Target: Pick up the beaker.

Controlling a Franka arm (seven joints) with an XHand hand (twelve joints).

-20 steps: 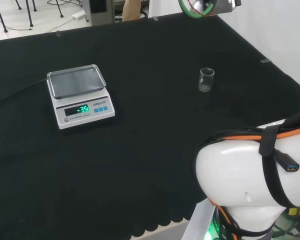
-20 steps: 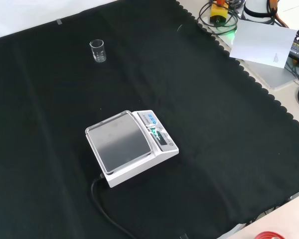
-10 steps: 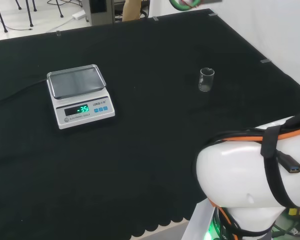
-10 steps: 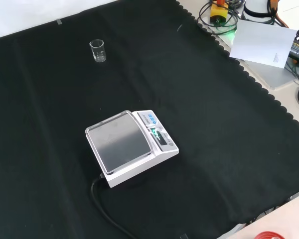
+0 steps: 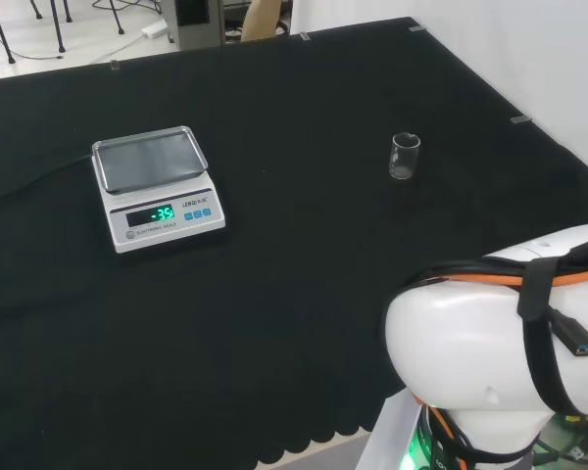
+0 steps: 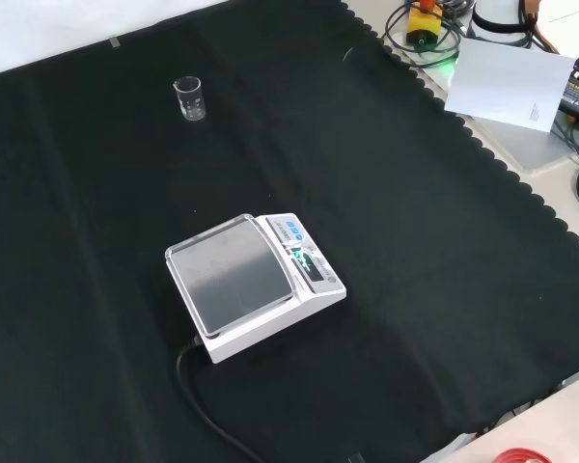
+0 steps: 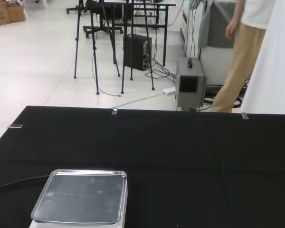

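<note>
A small clear glass beaker (image 5: 404,156) stands upright and alone on the black cloth, right of centre in the head view. In the front view the beaker (image 6: 190,98) sits near the far left of the cloth. It looks empty. Nothing touches it.
A white electronic scale (image 5: 157,187) with a steel pan and a lit green display stands left of the beaker in the head view; its black cable runs off the cloth. The scale (image 6: 250,282) is mid-cloth in the front view, and its pan (image 7: 80,196) is close in the wrist view. The arm's white link (image 5: 500,352) rises at the lower right.
The green-ringed part of the arm at the head view's top edge has moved up and out of the picture. The beaker and scale have not moved.
</note>
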